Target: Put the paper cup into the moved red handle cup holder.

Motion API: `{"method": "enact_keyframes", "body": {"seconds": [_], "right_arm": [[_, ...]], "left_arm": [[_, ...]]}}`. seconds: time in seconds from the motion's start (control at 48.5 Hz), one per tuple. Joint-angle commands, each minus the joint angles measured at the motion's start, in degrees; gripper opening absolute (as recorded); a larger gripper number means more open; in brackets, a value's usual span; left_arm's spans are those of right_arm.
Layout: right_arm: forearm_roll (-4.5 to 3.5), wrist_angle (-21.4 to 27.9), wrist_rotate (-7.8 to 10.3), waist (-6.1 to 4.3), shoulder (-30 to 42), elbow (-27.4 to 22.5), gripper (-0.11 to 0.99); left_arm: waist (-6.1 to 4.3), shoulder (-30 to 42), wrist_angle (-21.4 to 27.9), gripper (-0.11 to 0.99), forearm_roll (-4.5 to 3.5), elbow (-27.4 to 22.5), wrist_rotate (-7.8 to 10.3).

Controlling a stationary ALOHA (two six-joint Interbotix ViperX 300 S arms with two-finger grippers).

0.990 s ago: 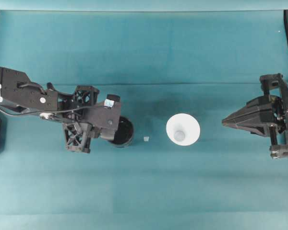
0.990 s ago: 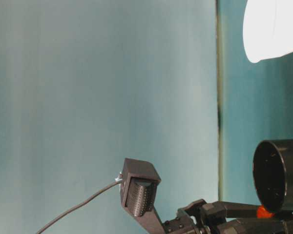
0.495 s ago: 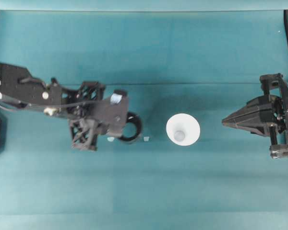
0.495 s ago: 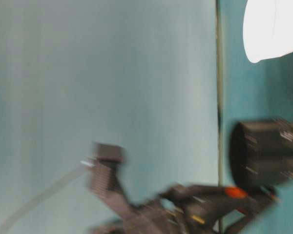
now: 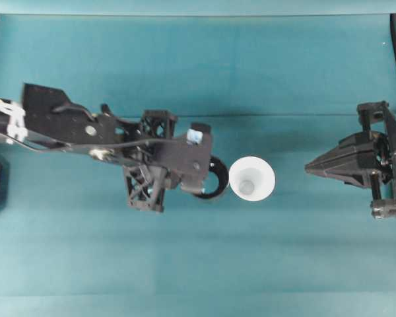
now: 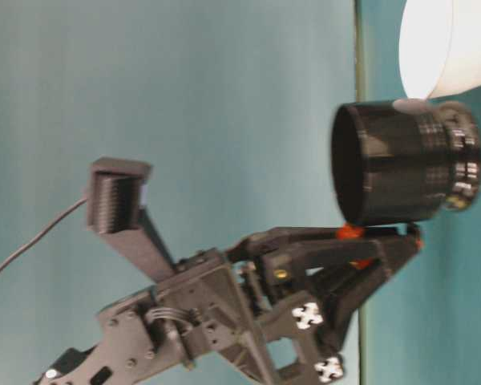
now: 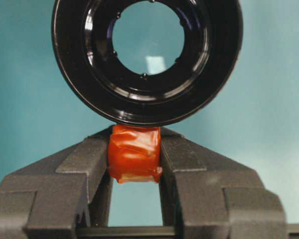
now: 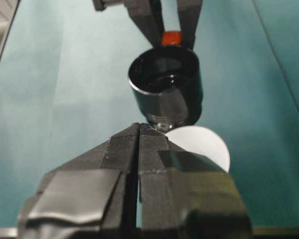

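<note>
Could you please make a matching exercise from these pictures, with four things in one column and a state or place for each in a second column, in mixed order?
Column one:
1. paper cup
2. red handle cup holder
3. left gripper
4. right gripper

Column two:
A. shut, holding nothing, at the right side of the table
B. stands on the teal table, white, not gripped
C. clamped on the orange-red handle tab
D. held by its handle, close beside the white cup

Pairs: 1-B, 2-D, 3-C, 4-A
</note>
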Motion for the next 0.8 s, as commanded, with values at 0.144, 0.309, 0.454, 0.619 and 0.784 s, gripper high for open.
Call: {"method": "enact_keyframes", "body": {"seconds": [0.144, 0.309, 0.454, 0.619, 0.784], "right_arm": [[0.09, -0.3, 0.53, 0.00, 0.3, -0.8, -0.11], [0.09, -0.4, 0.53, -0.09, 0.3, -0.5, -0.11], [0.09, -0.3, 0.53, -0.09, 0.3, -0.4, -0.11], [0.18, -0.3, 0.53, -0.09, 0.3, -0.4, -0.11], [0.09, -0.3, 0.53, -0.09, 0.3, -0.4, -0.11]], "left_arm": [[0.00, 1.4, -1.0, 0.27, 0.09, 1.8, -0.18], [0.26, 2.9, -3.3, 0.27, 0.09, 3.3, -0.09], [0.97, 3.9, -6.5, 0.27, 0.09, 3.7, 0.00], [1.49, 4.5, -6.7, 0.27, 0.09, 3.9, 0.00], [1.58, 5.0, -5.9, 0.27, 0.09, 4.1, -0.09]]}}
